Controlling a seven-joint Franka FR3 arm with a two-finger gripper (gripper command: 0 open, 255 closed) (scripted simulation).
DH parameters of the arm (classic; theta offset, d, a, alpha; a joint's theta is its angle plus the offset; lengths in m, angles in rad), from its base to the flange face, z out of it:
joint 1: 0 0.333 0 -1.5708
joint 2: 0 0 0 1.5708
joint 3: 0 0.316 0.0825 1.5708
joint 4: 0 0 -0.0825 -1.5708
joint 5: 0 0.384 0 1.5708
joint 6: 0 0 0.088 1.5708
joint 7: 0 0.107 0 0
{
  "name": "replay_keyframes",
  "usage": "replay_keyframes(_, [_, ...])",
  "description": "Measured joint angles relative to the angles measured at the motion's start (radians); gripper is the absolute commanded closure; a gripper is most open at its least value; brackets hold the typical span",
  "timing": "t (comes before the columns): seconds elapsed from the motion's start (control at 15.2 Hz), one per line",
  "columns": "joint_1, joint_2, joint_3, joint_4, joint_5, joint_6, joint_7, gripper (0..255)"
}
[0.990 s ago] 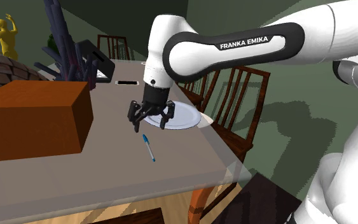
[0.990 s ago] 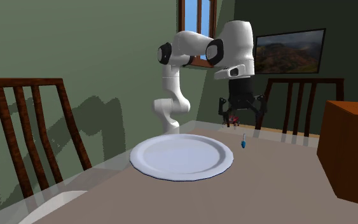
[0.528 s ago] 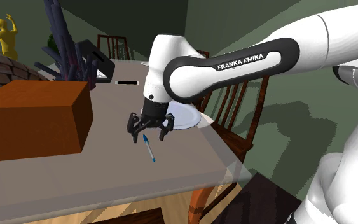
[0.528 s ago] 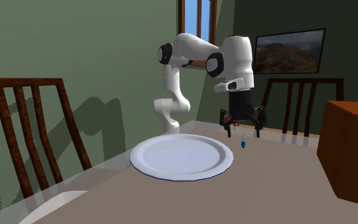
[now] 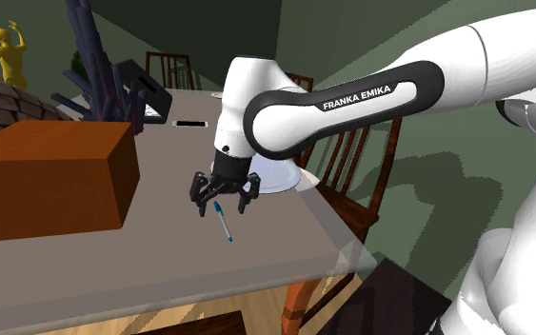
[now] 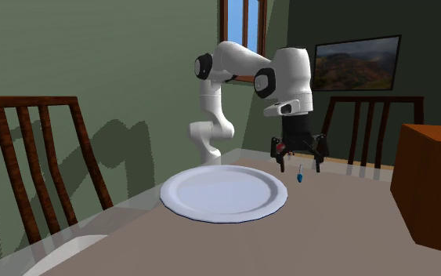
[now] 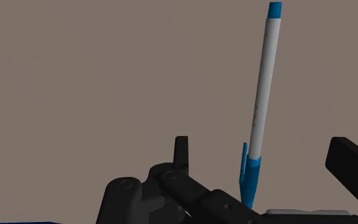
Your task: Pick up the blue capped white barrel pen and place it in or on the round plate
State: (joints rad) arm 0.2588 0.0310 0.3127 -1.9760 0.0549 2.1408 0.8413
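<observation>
Hovering over the pen (image 5: 223,223), gripper (image 5: 224,201) spread wide; cap end sits btwn its fingers, barrel running crosswise to their closing line, so prob straight down.

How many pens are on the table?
1. The blue-capped white pen lies on the table just beneath the open gripper, near the round plate. Another could hide behind the brown box.

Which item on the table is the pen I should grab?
On the grey-brown table, look between the big brown box and the round white plate, just under the open gripper. The pen lies flat there: a thin white stick with a blue cap and blue tip, far slimmer than the box or plate.
</observation>
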Motion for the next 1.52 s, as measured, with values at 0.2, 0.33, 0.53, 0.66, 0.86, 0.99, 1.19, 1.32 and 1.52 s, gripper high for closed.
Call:
replay_keyframes(0.2, [-0.002, -0.006, -0.003, 0.004, -0.003, -0.008, 0.001, 255])
replay_keyframes(0.33, [-0.003, -0.008, -0.004, 0.000, -0.002, -0.003, 0.001, 255])
replay_keyframes(0.53, [-0.002, -0.009, -0.002, -0.003, 0.001, 0.005, -0.001, 255])
replay_keyframes(0.66, [-0.001, -0.007, -0.002, 0.000, 0.000, 0.004, -0.001, 255])
replay_keyframes(0.86, [0.000, -0.008, -0.001, 0.019, 0.002, -0.025, 0.000, 255])
replay_keyframes(0.99, [-0.001, -0.015, -0.001, 0.040, 0.004, -0.054, -0.001, 255])
replay_keyframes(1.19, [-0.001, -0.021, -0.001, 0.072, 0.004, -0.092, 0.001, 255])
replay_keyframes(1.32, [-0.002, -0.025, -0.002, 0.094, 0.006, -0.118, 0.001, 255])
replay_keyframes(1.52, [-0.001, -0.026, -0.001, 0.130, 0.005, -0.154, 0.004, 255])
